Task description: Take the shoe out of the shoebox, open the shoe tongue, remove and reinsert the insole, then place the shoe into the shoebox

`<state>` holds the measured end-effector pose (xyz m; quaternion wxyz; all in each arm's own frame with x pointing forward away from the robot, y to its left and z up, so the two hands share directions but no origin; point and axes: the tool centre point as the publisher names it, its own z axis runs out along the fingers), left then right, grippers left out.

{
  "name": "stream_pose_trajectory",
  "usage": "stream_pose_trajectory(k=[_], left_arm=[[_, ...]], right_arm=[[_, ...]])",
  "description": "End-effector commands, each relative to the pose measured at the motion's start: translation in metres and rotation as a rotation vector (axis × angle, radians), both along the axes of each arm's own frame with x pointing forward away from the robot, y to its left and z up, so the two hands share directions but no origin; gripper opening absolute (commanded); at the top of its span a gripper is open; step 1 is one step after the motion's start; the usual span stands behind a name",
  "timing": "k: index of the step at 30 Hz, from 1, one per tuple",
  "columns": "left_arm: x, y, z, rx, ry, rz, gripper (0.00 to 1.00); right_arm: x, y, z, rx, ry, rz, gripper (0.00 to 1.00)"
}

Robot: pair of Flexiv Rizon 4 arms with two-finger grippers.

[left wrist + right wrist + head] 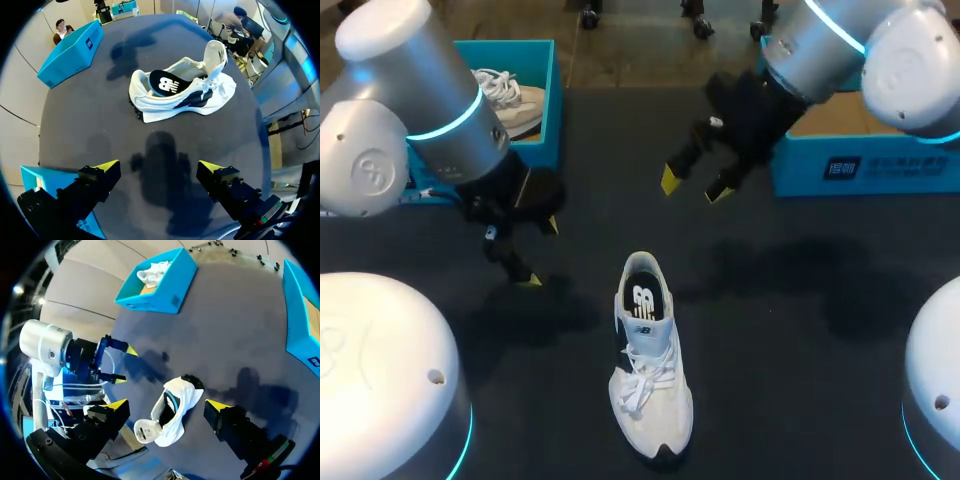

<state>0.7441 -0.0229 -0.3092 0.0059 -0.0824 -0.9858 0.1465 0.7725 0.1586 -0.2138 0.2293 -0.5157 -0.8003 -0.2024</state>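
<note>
Shoe (650,360) is sitting out in the open, insole (643,298) lying inside. Left gripper (541,252) is hovering beside its heel and right gripper (695,186) beyond it. Both are spread wide.

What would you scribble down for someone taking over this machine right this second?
Left pincer: open, empty, above the table, beside the shoe's heel.
Right pincer: open, empty, above the table beyond the heel.
Shoe: out of the box, upright mid-table, heel towards the boxes.
Tongue: pulled up and open.
Insole: lying inside the shoe.
Left box: holds a second shoe.
Right box: brown packing visible.
Done: shoe out, tongue open.
Unclear: whether the insole has already been out and back in.
Left: put the shoe back in a box.
</note>
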Motion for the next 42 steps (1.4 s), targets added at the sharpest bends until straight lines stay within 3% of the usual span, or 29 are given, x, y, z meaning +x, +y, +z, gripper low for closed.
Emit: stream_pose_trajectory(k=[1,7,9,15,24,27,32,33,34,38,42], left_arm=[[-0.002,0.001,0.000,-0.002,-0.003,-0.001,1.00],[0.009,0.011,0.006,0.046,-0.039,-0.086,1.00],[0.016,0.018,0.010,0.051,-0.053,-0.127,1.00],[0.053,0.051,0.024,0.057,-0.057,-0.298,1.00],[0.089,0.084,0.043,0.089,-0.068,-0.441,1.00],[0.099,0.095,0.052,0.102,-0.084,-0.470,1.00],[0.110,0.107,0.060,0.101,-0.097,-0.502,1.00],[0.116,0.113,0.062,0.102,-0.100,-0.513,1.00],[0.118,0.116,0.064,0.104,-0.103,-0.524,1.00],[0.130,0.128,0.068,0.106,-0.104,-0.553,1.00],[0.143,0.142,0.074,0.099,-0.110,-0.584,1.00]], right_arm=[[0.003,0.003,0.001,-0.037,0.026,0.023,1.00],[-0.004,0.013,0.001,-0.030,0.021,-0.069,1.00],[-0.009,0.019,0.004,-0.077,0.011,-0.112,1.00],[-0.024,0.029,0.006,-0.149,-0.010,-0.235,1.00],[-0.037,0.033,0.017,-0.317,0.016,-0.390,1.00],[-0.042,0.036,0.021,-0.371,-0.003,-0.418,0.69],[-0.046,0.044,0.022,-0.468,-0.031,-0.438,0.65],[-0.048,0.049,0.021,-0.503,-0.045,-0.453,0.52],[-0.050,0.052,0.021,-0.515,-0.054,-0.454,0.49],[-0.053,0.062,0.019,-0.556,-0.066,-0.473,0.49],[-0.060,0.076,0.018,-0.595,-0.083,-0.494,0.42]])
